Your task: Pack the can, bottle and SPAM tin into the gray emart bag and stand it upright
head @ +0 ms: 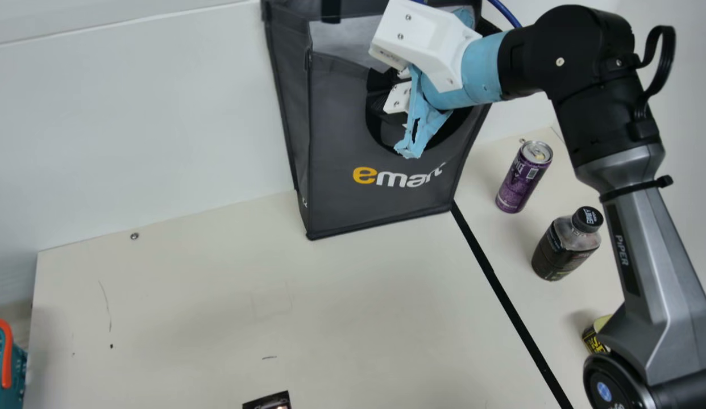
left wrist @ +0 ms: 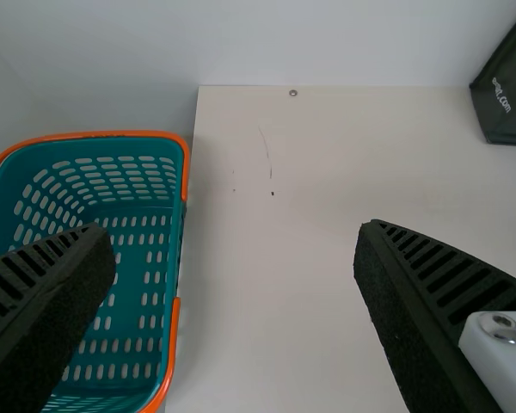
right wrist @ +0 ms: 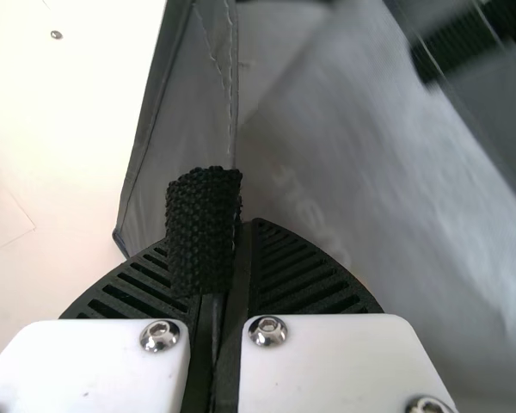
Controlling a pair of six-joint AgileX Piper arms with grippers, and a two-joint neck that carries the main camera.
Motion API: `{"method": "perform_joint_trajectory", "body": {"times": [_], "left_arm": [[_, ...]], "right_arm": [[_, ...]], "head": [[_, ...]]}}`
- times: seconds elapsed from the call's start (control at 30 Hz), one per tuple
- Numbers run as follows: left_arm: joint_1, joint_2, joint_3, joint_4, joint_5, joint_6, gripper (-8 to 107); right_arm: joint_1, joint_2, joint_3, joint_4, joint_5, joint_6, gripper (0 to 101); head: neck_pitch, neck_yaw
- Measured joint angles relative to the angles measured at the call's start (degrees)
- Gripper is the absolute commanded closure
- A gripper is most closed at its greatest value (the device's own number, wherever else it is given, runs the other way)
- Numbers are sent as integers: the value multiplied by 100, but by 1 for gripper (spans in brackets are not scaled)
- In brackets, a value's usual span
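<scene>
In the main view, edges crop the gray emart bag (head: pixel 341 193) above, the teal basket (head: pixel 7 355) at left and an unidentifiable dark object (head: pixel 268 402) below. The right arm (head: pixel 660 238) partly hides a yellow-and-black tin (head: pixel 593 341). Right wrist view: blurred bag lettering (right wrist: pixel 308 205).

My cream bench (head: pixel 188 301) supports a gray fabric emart bag (head: pixel 341 142) near the wall. Right of the black strip (head: pixel 495 278) stand a purple metal can (head: pixel 523 177), a dark, black-capped bottle (head: pixel 560 250) and a yellow-and-black tin (head: pixel 590 342).

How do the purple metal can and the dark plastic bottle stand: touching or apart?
Apart: in the main view, cream table shows between can and bottle.
</scene>
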Motion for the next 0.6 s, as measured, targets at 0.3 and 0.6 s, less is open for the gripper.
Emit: {"method": "perform_joint_trajectory", "body": {"times": [0.3,0.6], "left_arm": [[0,0,0,0,0,0,9],[0,0,0,0,0,0,9]], "right_arm": [[142,-406,179,-39,-11,92,101],[359,-978,527,-151,-14,198,101]], "head": [[0,0],[0,0]]}}
